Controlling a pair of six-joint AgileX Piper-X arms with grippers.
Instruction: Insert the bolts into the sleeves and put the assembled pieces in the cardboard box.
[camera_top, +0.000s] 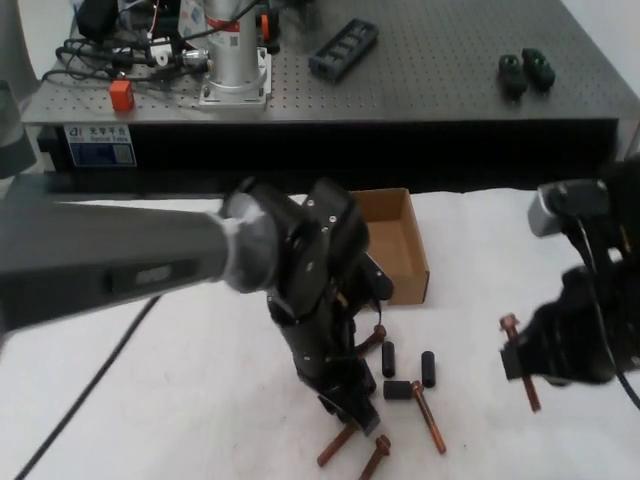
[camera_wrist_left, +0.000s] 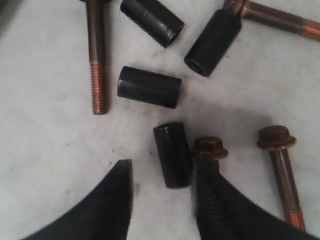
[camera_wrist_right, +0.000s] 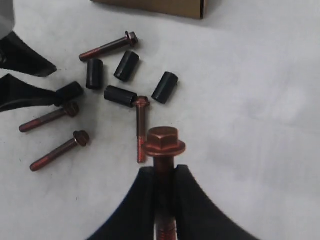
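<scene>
My left gripper (camera_wrist_left: 165, 172) is open and low over the white cloth, with one black sleeve (camera_wrist_left: 173, 155) lying between its fingertips, nearer one finger (camera_wrist_left: 220, 200). Three more sleeves (camera_wrist_left: 150, 86) lie just beyond it, among copper bolts (camera_wrist_left: 97, 55). The high view shows this gripper (camera_top: 352, 402) over the pile of sleeves (camera_top: 397, 390) and bolts (camera_top: 430, 418). My right gripper (camera_wrist_right: 165, 172) is shut on a copper bolt (camera_wrist_right: 164, 142), head outward, held above the cloth to the right of the pile (camera_top: 520, 372). The cardboard box (camera_top: 395, 245) stands open behind the pile.
The box's edge (camera_wrist_right: 150, 6) lies past the loose parts in the right wrist view. A grey perforated bench (camera_top: 400, 70) with a metal post, cables and a black tray rises behind the cloth. Bare cloth (camera_top: 180, 400) stretches left of the pile.
</scene>
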